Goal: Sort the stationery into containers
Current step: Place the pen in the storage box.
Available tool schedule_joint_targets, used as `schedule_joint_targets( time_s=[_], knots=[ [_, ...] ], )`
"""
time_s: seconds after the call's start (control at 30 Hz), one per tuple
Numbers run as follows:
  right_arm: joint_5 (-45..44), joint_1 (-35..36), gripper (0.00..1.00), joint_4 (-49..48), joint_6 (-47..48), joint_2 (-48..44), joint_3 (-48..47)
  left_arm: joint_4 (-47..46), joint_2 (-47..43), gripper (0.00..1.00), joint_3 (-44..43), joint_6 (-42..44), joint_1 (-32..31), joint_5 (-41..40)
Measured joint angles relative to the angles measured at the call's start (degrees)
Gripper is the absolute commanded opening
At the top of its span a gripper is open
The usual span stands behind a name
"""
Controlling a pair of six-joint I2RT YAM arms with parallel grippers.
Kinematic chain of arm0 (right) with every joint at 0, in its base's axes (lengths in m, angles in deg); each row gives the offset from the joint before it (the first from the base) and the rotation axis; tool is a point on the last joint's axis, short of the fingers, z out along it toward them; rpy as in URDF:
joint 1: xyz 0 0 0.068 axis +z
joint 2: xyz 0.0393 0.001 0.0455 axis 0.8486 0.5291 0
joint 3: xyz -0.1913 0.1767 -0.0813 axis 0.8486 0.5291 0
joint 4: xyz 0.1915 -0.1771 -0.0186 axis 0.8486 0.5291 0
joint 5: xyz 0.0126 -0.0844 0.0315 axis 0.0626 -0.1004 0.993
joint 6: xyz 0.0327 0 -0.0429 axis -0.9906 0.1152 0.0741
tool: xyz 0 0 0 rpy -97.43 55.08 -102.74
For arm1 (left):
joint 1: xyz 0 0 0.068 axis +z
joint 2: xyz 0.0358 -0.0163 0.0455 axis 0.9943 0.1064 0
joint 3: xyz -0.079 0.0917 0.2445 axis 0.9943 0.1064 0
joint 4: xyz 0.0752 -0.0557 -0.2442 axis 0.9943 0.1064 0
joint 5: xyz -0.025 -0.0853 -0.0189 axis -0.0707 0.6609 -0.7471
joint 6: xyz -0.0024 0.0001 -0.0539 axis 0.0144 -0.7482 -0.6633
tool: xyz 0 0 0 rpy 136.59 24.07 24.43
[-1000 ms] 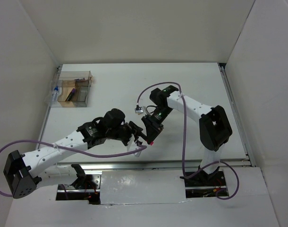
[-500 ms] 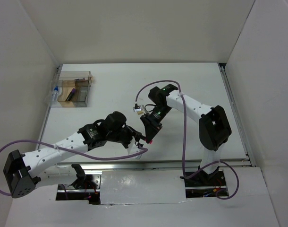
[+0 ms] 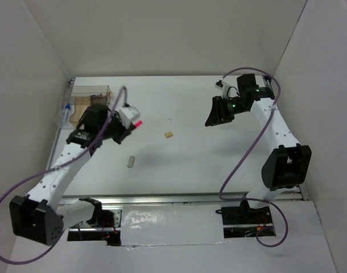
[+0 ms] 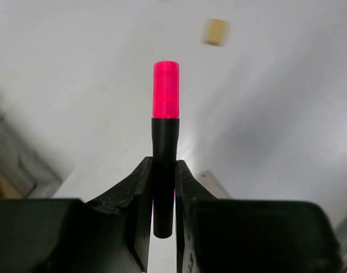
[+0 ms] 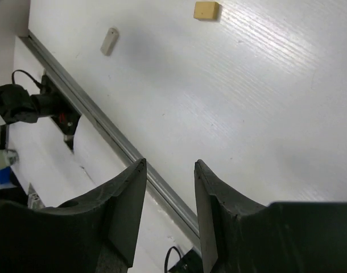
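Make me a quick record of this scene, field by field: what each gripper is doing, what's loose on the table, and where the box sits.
left gripper: shut on pink-black marker, pink end sticking out past the fingers
right gripper: open, nothing between the fingers
loose on table: centre eraser block; front eraser block, lying apart
clear box: far left corner, next to the left gripper

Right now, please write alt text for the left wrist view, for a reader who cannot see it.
The left tool is shut on a pink-black marker, gripping its black body so that the pink cap points up in the picture. Below lies the white table, with one tan eraser block blurred near the top edge.
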Motion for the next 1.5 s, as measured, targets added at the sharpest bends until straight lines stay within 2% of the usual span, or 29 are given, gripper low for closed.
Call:
schedule_joint_targets(
  time_s=[0.1,0.2,0.3,0.4,0.53,0.73,0.8,0.83,1.0,1.03,1.1,1.13,1.2,1.37,1.43,1.5],
  knots=[
    [-1.9,0.0,0.45,-3.1,-1.8,-2.6,1.7,-0.2,8.3,0.00,-7.3,-7.8,18.7,0.9],
    [-2.3,0.4,0.45,-5.2,-3.4,-3.9,5.4,-1.4,17.5,0.00,-13.8,-11.9,32.1,0.7],
    [-2.7,0.6,0.45,-6.3,-4.7,-4.0,8.8,-1.1,27.1,0.00,-21.2,-14.2,42.0,1.1],
    [-3.4,0.8,0.45,-6.4,-5.3,-4.0,9.6,0.4,35.2,0.00,-28.7,-15.0,47.5,1.7],
    [-3.9,0.8,0.44,-6.7,-5.7,-4.1,9.6,-0.2,42.8,0.00,-36.1,-14.4,48.0,1.1],
    [-4.9,0.9,0.44,-7.0,-5.8,-4.1,9.6,-1.2,48.1,0.03,-38.9,-14.2,45.5,-0.1],
    [-5.1,0.9,0.44,-7.0,-5.8,-4.1,9.6,-1.4,49.0,0.09,-38.9,-14.3,44.7,-0.9],
    [-5.2,0.9,0.44,-7.0,-5.8,-4.1,9.6,-1.6,49.4,0.16,-38.9,-14.3,44.3,-1.3],
    [-5.3,0.9,0.44,-7.0,-5.8,-4.1,9.6,-2.8,51.1,0.28,-38.9,-14.3,43.4,-2.6],
    [-5.3,0.9,0.44,-7.0,-5.9,-4.1,9.7,-3.0,51.5,0.37,-38.9,-14.3,43.2,-2.9],
    [-5.4,0.9,0.44,-7.0,-5.9,-4.0,9.6,-2.8,52.2,0.49,-39.5,-14.1,43.0,-3.2],
    [-5.3,0.9,0.44,-7.0,-5.9,-4.0,9.6,-2.7,52.6,0.59,-40.1,-14.1,42.9,-3.3],
    [-5.4,0.9,0.44,-7.0,-5.9,-4.0,9.6,-2.5,53.0,0.63,-41.0,-14.2,42.8,-3.4],
    [-5.6,0.9,0.44,-7.0,-5.9,-4.0,9.7,-3.0,51.0,0.59,-39.8,-13.4,43.1,-0.1],
    [-5.7,0.9,0.44,-7.1,-5.9,-4.1,9.9,-3.0,46.2,0.59,-34.9,-10.5,43.1,4.5],
    [-6.1,0.9,0.44,-7.1,-5.9,-4.2,10.6,-0.1,39.5,0.62,-30.0,-4.7,42.6,8.9]
  ],
)
